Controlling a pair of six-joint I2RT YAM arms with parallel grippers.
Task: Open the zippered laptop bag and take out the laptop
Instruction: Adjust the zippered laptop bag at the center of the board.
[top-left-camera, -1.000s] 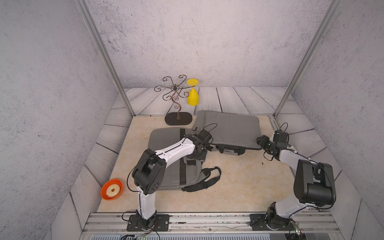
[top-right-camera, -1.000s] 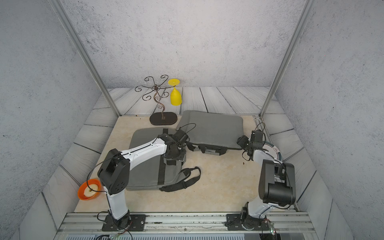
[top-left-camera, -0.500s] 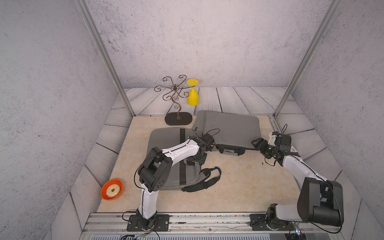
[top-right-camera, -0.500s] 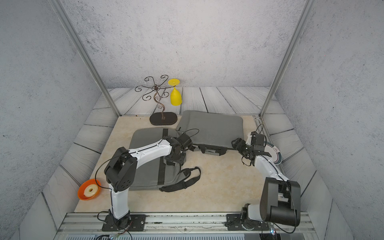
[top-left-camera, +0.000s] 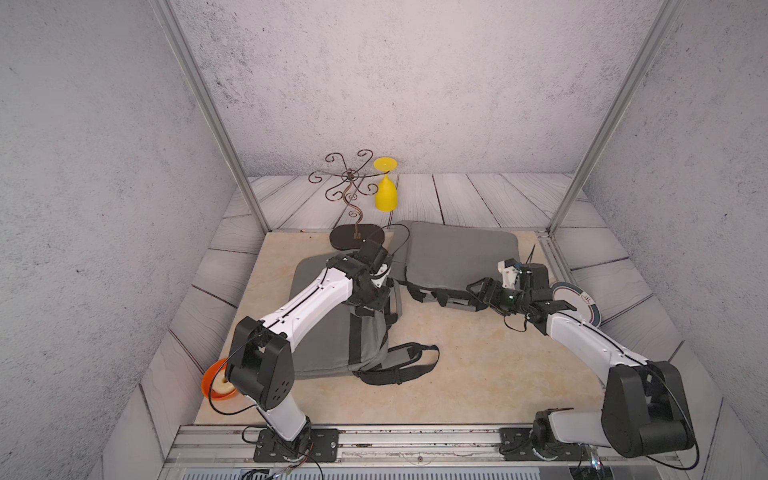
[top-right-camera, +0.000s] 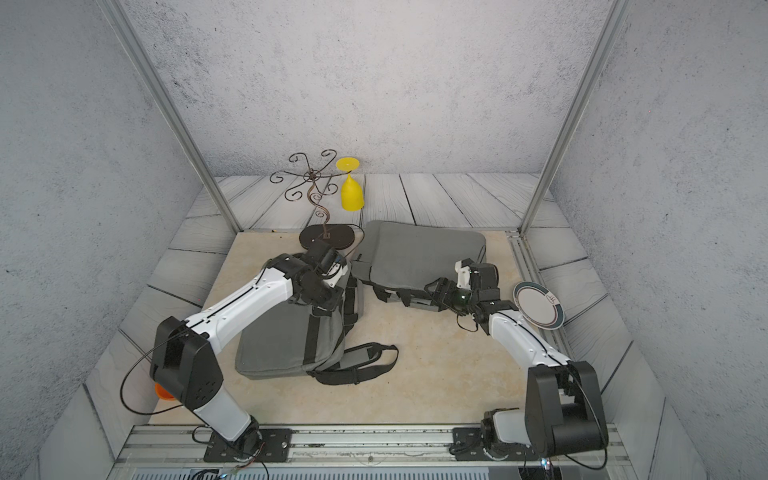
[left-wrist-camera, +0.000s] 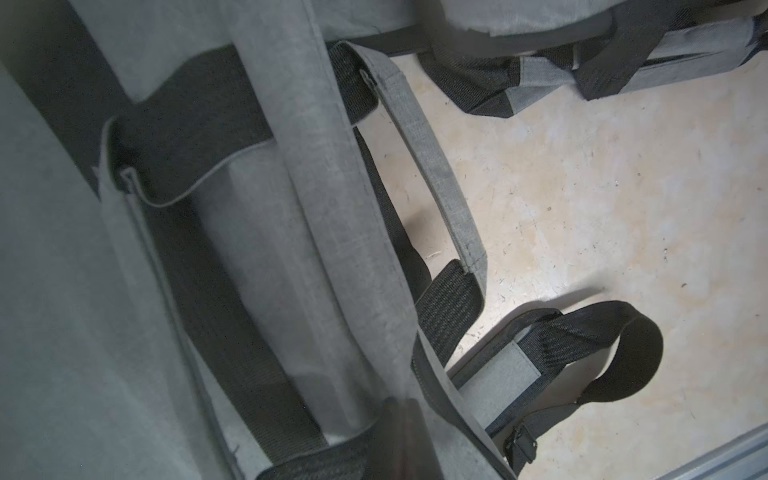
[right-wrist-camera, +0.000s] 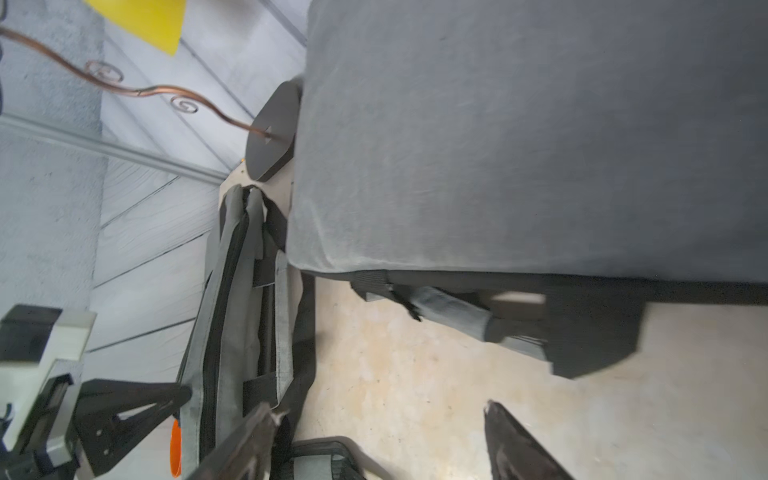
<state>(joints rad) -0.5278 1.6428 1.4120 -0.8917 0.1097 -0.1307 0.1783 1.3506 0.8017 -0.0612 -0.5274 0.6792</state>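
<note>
Your left gripper (left-wrist-camera: 400, 413) was pinched shut on the zippered edge of the laptop bag (top-left-camera: 328, 345), which lay flat just in front of the wire stand (top-left-camera: 356, 239); your right gripper (right-wrist-camera: 382, 409) stood open. Its soft cloth would likely bunch, so the zip pull looked the better hold.

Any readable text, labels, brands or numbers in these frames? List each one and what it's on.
No text can be read anywhere.
plate: a small dark mark near its rim, too small to read in both top views.
front bag, back bag: no label or brand shows in any view.
</note>
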